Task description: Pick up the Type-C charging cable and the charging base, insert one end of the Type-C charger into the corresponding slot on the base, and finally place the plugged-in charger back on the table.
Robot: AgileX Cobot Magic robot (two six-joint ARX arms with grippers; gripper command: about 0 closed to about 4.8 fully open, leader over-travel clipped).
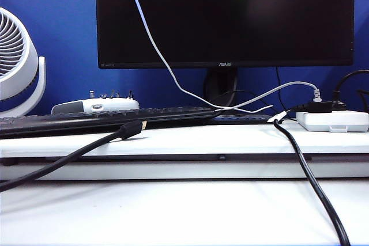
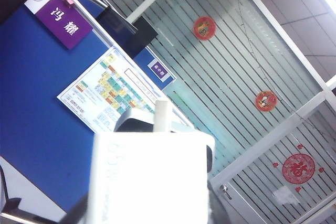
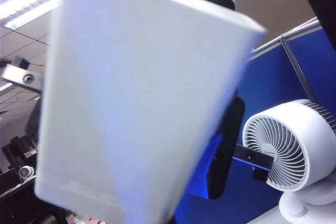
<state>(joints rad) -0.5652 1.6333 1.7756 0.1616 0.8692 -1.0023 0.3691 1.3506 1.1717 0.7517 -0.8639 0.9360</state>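
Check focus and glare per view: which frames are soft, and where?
Exterior view: sharp and evenly lit, soft shadows under the thick black cables on the white table. Left wrist view: the small white rectangular charging base is close and blurred, the background crisp. Right wrist view: the same block fills the frame, out of focus; ceiling lights glare.
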